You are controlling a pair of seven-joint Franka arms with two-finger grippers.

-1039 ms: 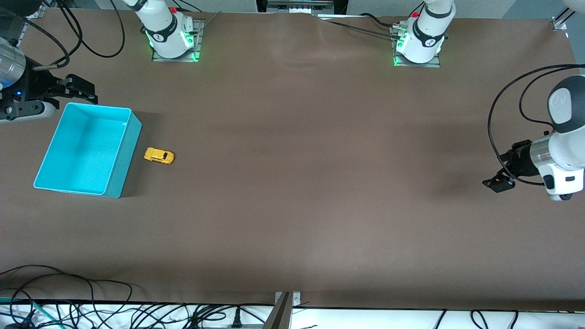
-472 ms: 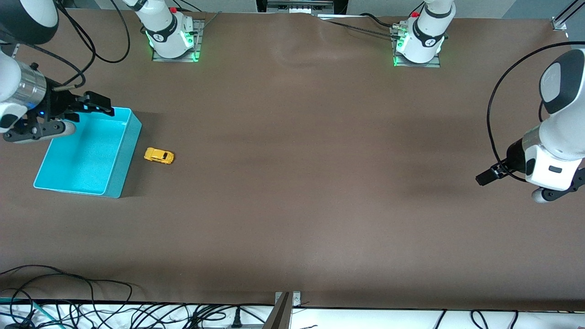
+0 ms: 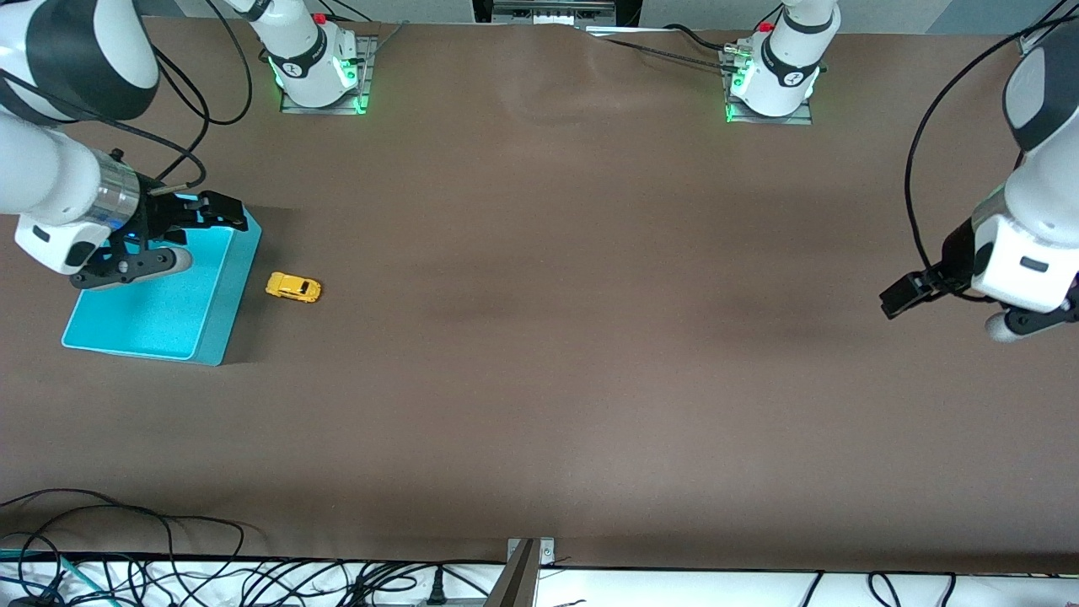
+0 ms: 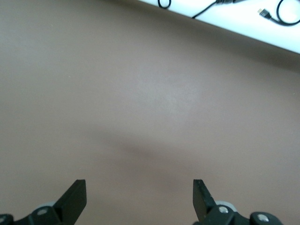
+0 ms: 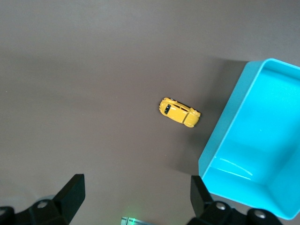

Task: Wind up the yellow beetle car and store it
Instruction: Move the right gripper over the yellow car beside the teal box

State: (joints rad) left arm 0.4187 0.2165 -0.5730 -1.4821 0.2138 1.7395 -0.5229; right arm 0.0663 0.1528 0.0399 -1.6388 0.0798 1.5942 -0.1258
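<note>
The yellow beetle car (image 3: 292, 287) stands on the brown table beside the teal bin (image 3: 160, 324), on the bin's side toward the table's middle. It also shows in the right wrist view (image 5: 179, 112), apart from the bin (image 5: 248, 154). My right gripper (image 3: 229, 216) is open and empty, up in the air over the bin's corner; its jaws stand wide apart in the right wrist view (image 5: 136, 197). My left gripper (image 3: 897, 300) is open and empty over bare table at the left arm's end (image 4: 139, 199).
The two arm bases (image 3: 319, 72) (image 3: 771, 80) stand at the table's edge farthest from the front camera. Loose cables (image 3: 169, 565) and a metal bracket (image 3: 527, 561) lie along the nearest edge. A white strip with cables (image 4: 243, 18) shows in the left wrist view.
My right gripper has moved from outside the bin to over its corner, closer to the car. My left arm has turned and risen a little. The car and bin have not moved.
</note>
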